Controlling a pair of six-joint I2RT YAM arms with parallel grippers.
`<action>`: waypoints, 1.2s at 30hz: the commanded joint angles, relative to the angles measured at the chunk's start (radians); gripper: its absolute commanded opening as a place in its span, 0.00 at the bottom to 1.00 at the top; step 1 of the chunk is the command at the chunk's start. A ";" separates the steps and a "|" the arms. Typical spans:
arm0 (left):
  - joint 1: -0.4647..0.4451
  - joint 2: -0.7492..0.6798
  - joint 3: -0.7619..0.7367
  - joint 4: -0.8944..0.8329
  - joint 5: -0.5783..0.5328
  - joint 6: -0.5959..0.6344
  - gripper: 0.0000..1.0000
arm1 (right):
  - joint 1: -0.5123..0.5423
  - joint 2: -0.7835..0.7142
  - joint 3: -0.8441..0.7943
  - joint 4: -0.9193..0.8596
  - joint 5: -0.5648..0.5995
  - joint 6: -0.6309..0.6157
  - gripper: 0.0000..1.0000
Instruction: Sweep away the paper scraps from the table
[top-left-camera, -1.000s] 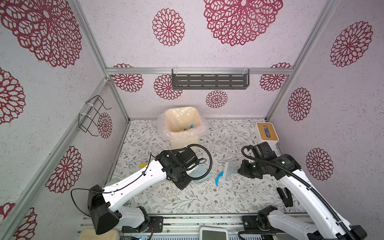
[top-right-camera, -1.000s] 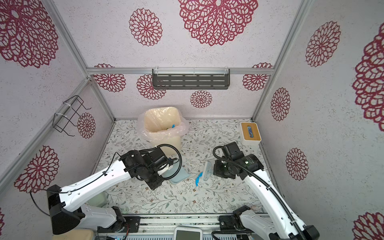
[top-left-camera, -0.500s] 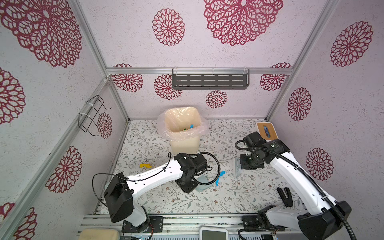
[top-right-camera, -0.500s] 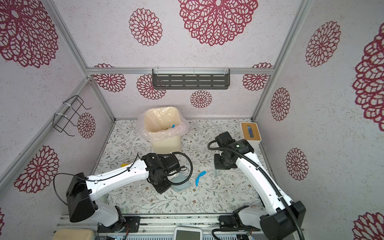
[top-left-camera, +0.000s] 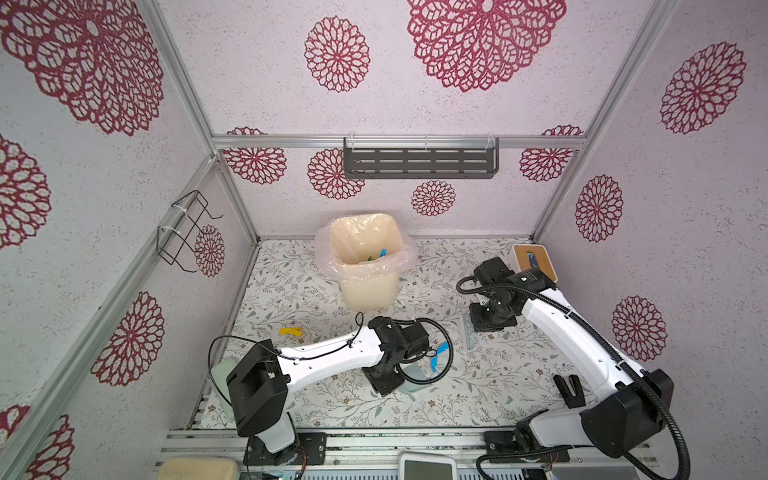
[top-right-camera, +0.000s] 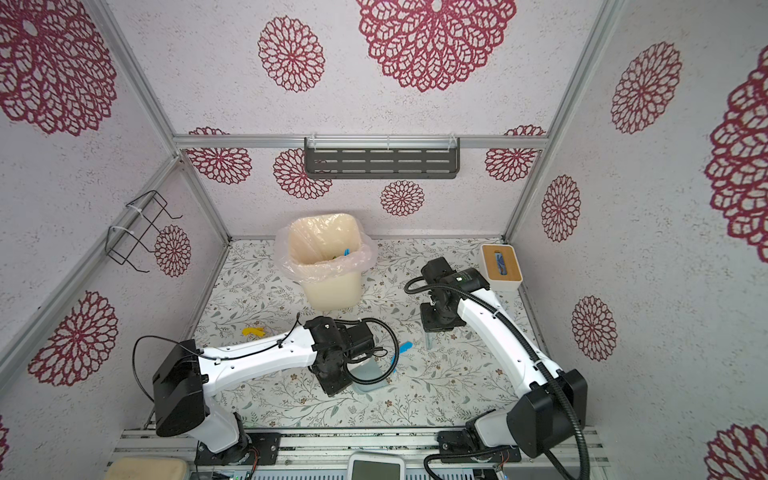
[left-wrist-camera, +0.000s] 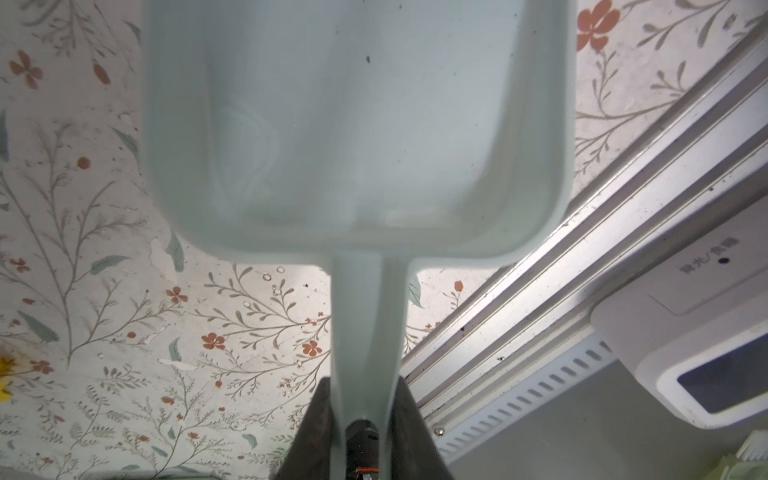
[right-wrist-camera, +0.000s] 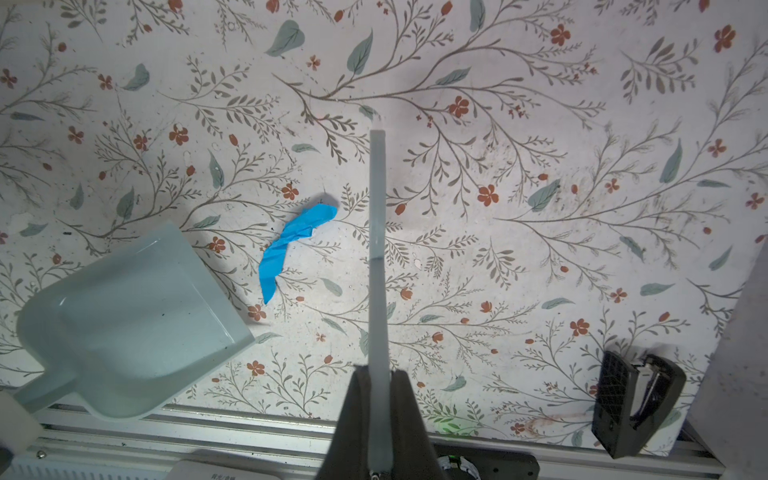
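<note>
Viney table (top-left-camera: 498, 374), flowery walls (top-left-camera: 415, 104). Blue scrap (top-left-camera: 441, 351) lower-centre, between left gripper (left-wrist-camera: 362, 386) clamping dustpan (left-wrist-camera: 353, 124) and right gripper (right-wrist-camera: 379, 374) clamping brush (right-wrist-camera: 377, 249).

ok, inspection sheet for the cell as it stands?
Surface: white leaf-printed table, dark specks.
Job's things: crumpled blue paper scrap beside pale blue plastic dustpan; yellow paper scrap apart, on the left arm's side; scraps in lined cream bin.
Clutter: black clip; white box with wooden top.
Tools: left tool shut on dustpan handle; right tool shut on thin pale sweeper blade.
Cables: black cable loops at both wrists.
Surroundings: grey slotted shelf, black wire rack on walls.
</note>
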 joint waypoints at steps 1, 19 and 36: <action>0.001 0.011 -0.017 0.085 0.021 0.003 0.00 | -0.004 0.016 0.069 -0.053 0.033 -0.047 0.00; 0.001 0.068 -0.035 0.144 0.042 -0.038 0.00 | -0.003 0.130 0.115 -0.092 0.018 -0.120 0.00; 0.006 0.074 -0.063 0.159 0.054 -0.023 0.00 | 0.078 0.197 0.109 -0.078 -0.040 -0.116 0.00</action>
